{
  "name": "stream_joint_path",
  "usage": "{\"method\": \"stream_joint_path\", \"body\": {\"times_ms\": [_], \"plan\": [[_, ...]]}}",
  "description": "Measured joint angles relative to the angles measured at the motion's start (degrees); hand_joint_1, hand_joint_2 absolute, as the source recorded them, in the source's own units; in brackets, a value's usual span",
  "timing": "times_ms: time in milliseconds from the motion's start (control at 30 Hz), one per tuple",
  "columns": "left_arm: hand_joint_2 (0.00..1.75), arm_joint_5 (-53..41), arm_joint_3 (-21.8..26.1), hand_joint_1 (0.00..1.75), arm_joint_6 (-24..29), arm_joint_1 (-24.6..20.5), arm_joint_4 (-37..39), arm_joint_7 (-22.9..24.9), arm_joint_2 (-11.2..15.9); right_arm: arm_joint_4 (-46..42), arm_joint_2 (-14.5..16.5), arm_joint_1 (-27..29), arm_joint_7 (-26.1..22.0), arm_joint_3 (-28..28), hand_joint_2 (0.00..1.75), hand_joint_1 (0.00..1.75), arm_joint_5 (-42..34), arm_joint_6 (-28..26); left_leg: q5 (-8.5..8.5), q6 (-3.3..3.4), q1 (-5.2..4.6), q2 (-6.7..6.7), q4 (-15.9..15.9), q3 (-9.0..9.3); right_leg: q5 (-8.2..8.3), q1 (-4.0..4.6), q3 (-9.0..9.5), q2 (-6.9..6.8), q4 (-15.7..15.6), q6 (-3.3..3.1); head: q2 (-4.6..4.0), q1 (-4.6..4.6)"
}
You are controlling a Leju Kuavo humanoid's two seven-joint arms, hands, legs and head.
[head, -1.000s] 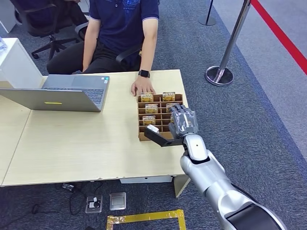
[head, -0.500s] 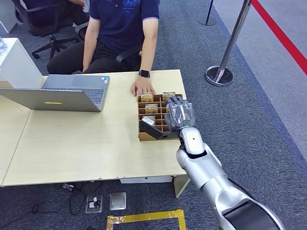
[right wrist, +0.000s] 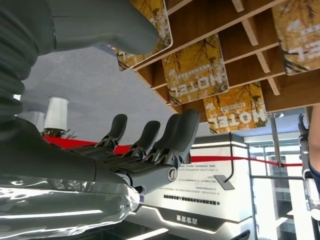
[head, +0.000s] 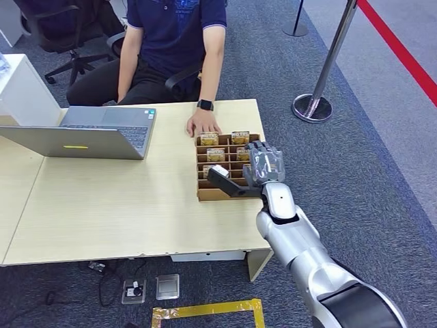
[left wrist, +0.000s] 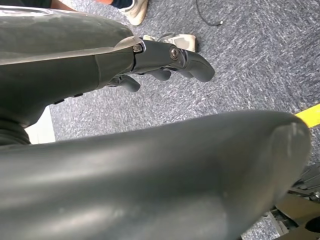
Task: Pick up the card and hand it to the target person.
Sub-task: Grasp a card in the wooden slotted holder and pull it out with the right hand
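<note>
A brown divided card box [head: 227, 194] stands at the table's right end, with several yellow cards [head: 215, 154] upright in its slots. My right hand [head: 263, 171] hovers over the box's right side, its thumb stretched left above the front rows and its fingers apart, holding nothing. From the right wrist, the yellow "HOTEL" cards [right wrist: 196, 70] sit between the wooden dividers [right wrist: 211, 25], just past my spread fingers [right wrist: 151, 140]. The person [head: 175, 34] sits behind the table, one hand [head: 203, 124] resting beside the box's far edge. My left hand [left wrist: 166, 60] hangs over grey carpet, holding nothing.
An open grey laptop [head: 87, 133] sits on the left part of the wooden table [head: 113, 205]. A chrome stanchion [head: 314, 102] with a red belt stands on the carpet to the right. Yellow tape [head: 206, 311] marks the floor below the table's front edge.
My right hand has moved up from the box's front edge to over its middle rows, then drifted slightly right. The person and cards have not moved.
</note>
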Motion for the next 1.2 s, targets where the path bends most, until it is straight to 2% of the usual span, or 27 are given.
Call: {"method": "stream_joint_path", "body": {"times_ms": [200,333,700,733,800,867,933,1200], "plan": [[0.0,-0.4,-0.5,0.0,0.0,0.0,0.0,0.0,0.0,2.0,-0.2,-0.4,0.4,-0.2,1.75,0.78,0.6,-0.1,0.0,0.0,0.0,0.0,0.0,0.0,0.0,0.0,0.0,0.0,0.0,0.0,0.0,0.0],[0.0,-0.5,-0.8,0.0,0.0,0.0,0.0,0.0,0.0,2.8,-0.3,-0.4,0.4,-0.2,1.75,0.91,0.9,-0.1,0.0,0.0,0.0,0.0,0.0,0.0,0.0,0.0,0.0,0.0,0.0,0.0,0.0,-0.01],[0.0,-1.1,-1.5,0.0,-0.8,-0.4,0.0,0.4,0.0,3.9,-0.8,-0.3,1.1,-0.7,1.75,0.99,1.9,-0.2,0.0,0.0,0.0,0.0,0.0,0.0,0.0,0.0,-0.01,0.0,0.0,0.0,0.0,0.01],[0.0,-1.1,-1.5,0.0,-0.8,-0.5,0.0,0.6,0.0,4.0,-0.8,-0.3,1.1,-0.7,1.75,1.03,2.0,-0.1,0.0,0.0,0.0,0.0,0.0,0.0,0.0,0.0,-0.01,0.0,0.0,0.0,0.0,0.01],[0.0,-1.1,-1.6,0.0,-0.8,-0.6,0.0,0.8,0.0,4.1,-0.8,-0.3,1.2,-0.7,1.75,1.25,2.0,-0.1,0.0,0.0,0.0,0.0,0.0,0.0,0.0,0.0,-0.01,0.0,0.0,0.0,0.0,-0.01],[0.0,-1.1,-1.6,0.0,-0.9,-0.8,0.0,0.8,0.0,4.1,-0.8,-0.3,1.3,-0.7,1.75,1.59,2.1,-0.1,0.0,0.0,0.0,0.0,0.0,0.0,0.0,0.0,-0.01,0.0,0.0,0.0,0.0,-0.02],[0.0,-1.1,-1.7,0.0,-1.0,-0.9,0.0,0.8,0.0,4.2,-0.8,-0.3,1.5,-0.7,1.75,1.75,2.2,-0.1,0.0,0.0,0.0,0.0,0.0,0.0,0.0,0.0,-0.01,0.0,0.0,0.0,0.0,-0.02],[0.0,-1.3,-1.9,0.0,-1.3,-1.2,0.0,1.0,0.0,4.2,-0.8,-0.6,1.1,-1.2,1.75,1.75,2.9,-0.2,0.0,0.0,0.0,0.0,0.0,0.03,0.02,0.0,0.02,0.0,0.0,-0.01,0.0,0.02]]}}
